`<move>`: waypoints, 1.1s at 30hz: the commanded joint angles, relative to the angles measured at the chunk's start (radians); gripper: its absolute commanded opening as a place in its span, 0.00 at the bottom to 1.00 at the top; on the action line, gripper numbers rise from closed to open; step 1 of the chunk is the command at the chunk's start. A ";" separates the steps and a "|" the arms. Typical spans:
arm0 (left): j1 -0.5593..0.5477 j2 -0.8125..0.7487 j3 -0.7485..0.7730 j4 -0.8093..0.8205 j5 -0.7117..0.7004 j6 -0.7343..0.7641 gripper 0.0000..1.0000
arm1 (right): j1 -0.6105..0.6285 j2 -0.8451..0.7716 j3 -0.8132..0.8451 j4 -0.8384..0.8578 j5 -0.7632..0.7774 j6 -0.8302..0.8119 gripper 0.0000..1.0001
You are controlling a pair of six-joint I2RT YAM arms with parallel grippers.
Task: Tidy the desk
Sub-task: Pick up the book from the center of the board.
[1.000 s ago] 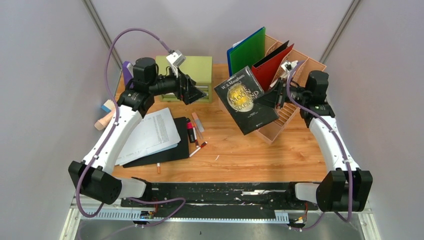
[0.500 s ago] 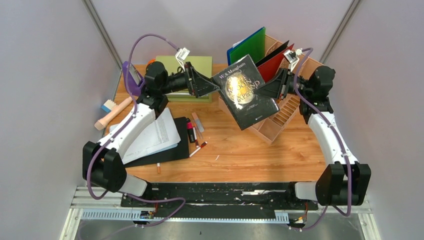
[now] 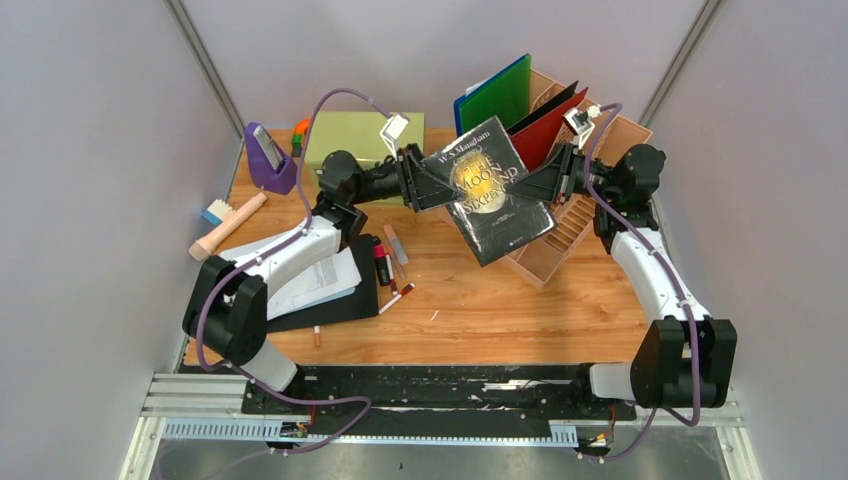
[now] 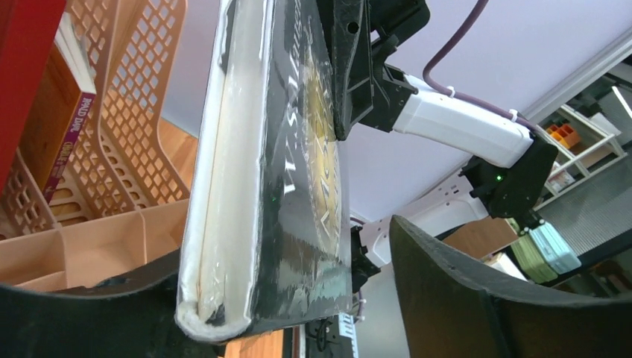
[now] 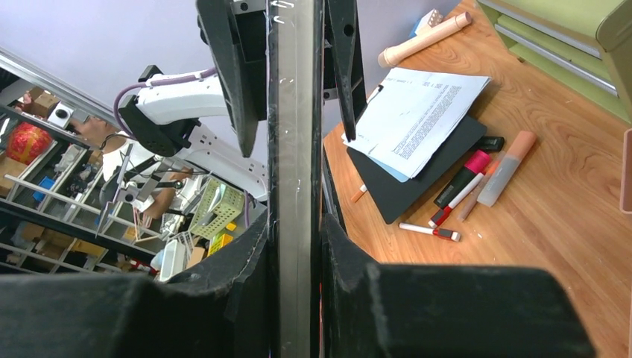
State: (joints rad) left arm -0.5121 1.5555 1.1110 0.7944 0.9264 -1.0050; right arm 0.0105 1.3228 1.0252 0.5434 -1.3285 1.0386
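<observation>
A black hardcover book with a gold emblem hangs tilted in the air above the orange-brown desk. My right gripper is shut on its right edge; in the right wrist view both pads press the book at my right gripper. My left gripper straddles the opposite edge and is open. In the left wrist view the book rests against one finger at my left gripper, with a clear gap to the other finger.
A tan divided organiser stands at the back right with a green folder and a red folder. An olive drawer chest sits at the back. Papers on a black clipboard, markers and a wooden roller lie left.
My left arm has swung right from the drawer chest to the book, and its jaws now straddle the book's left edge. The right gripper has carried the book slightly up.
</observation>
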 commanded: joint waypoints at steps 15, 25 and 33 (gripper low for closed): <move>-0.009 0.022 -0.009 0.236 0.009 -0.136 0.48 | -0.035 -0.026 -0.045 0.118 0.059 0.017 0.00; -0.024 0.085 0.069 0.234 0.053 -0.166 0.00 | -0.039 -0.083 -0.045 -0.109 0.083 -0.219 0.29; -0.024 0.037 0.183 -0.230 0.030 0.225 0.00 | -0.189 -0.163 0.046 -0.414 0.182 -0.437 0.86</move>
State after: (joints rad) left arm -0.5316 1.6573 1.1763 0.7597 0.9913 -1.0180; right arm -0.0780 1.2186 1.0035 0.2573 -1.2163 0.7200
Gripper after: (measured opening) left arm 0.295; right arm 0.842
